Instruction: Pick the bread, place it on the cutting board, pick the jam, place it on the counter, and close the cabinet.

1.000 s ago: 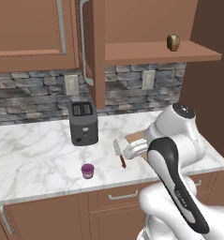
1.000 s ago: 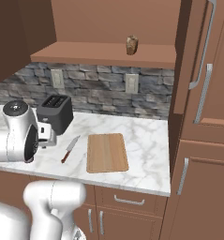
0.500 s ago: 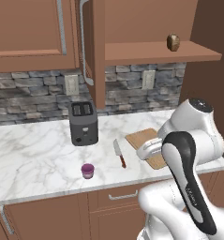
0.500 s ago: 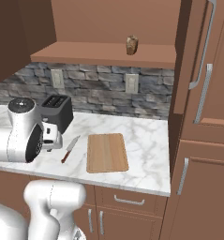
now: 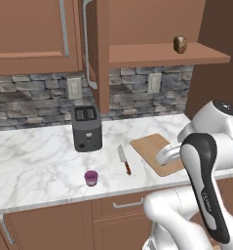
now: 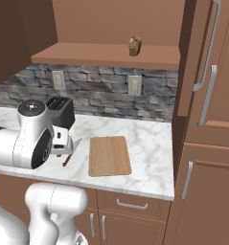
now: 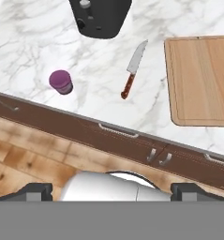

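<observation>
Three views showed me the kitchen at that moment.

From the left base view, the bread (image 5: 180, 44) sat high up on the brown shelf (image 5: 162, 52), well apart from me. The jam (image 5: 91, 177) stood on the counter (image 5: 30, 161), near the front edge. The cutting board (image 5: 154, 151) lay flat and bare, with my white arm in front of part of it. A knife (image 5: 124, 160) lay between the jam and the board, and a toaster (image 5: 86, 128) stood behind them. The cabinet (image 5: 35, 29) had both doors (image 5: 91, 49) swung out toward me, edge on.

From the right base view, the bread (image 6: 134, 46) was on the shelf (image 6: 106, 53), above the board (image 6: 109, 155). My arm was bent low at the left, beside the toaster (image 6: 58, 111).

From the hand view, I looked down on the jam (image 7: 61, 82), the knife (image 7: 132, 70), the board (image 7: 202, 79) and the counter (image 7: 33, 37). My pincer (image 7: 111, 191) showed as two dark tips at the bottom, set wide apart, so I judged it was open and held nothing.

I thought the bread came next, and it was far up. My arm had to swing a long way, so my elbow could bump an open door or the toaster. The bread was small and round, so it could slip out or roll off the shelf if I pinched it badly. Reaching low, I could also knock the jam off the edge.
</observation>
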